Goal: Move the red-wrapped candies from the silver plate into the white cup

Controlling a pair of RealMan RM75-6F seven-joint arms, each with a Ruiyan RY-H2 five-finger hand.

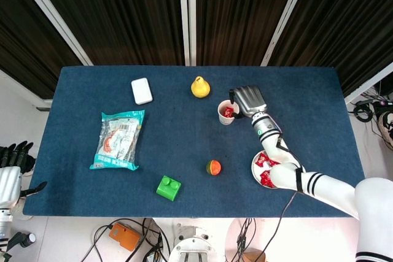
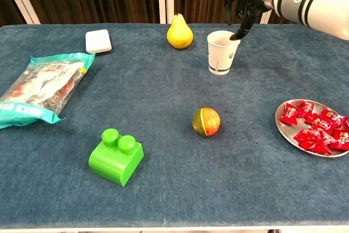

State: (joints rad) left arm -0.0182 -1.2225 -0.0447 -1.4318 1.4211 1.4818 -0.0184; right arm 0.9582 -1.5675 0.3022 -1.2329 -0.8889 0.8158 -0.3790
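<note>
The white cup point(image 2: 222, 53) stands at mid-table right of the pear; from above, the cup point(image 1: 226, 119) has red candy point(image 1: 228, 112) inside. My right hand point(image 2: 244, 5) hovers over the cup's far right rim, fingers pointing down and apart, nothing between them; the head view also shows this hand point(image 1: 247, 99) beside the cup. The silver plate point(image 2: 282, 126) at the right edge holds several red-wrapped candies point(image 2: 313, 130). In the head view my right arm partly covers the plate point(image 1: 255, 169). My left hand point(image 1: 13, 162) rests off the table's left edge, empty.
A yellow pear point(image 2: 179, 32) stands just left of the cup. A white box point(image 2: 98, 41) and a snack bag point(image 2: 41, 87) lie at the left. A green block point(image 2: 116, 156) and an orange-green ball point(image 2: 206, 121) sit nearer the front.
</note>
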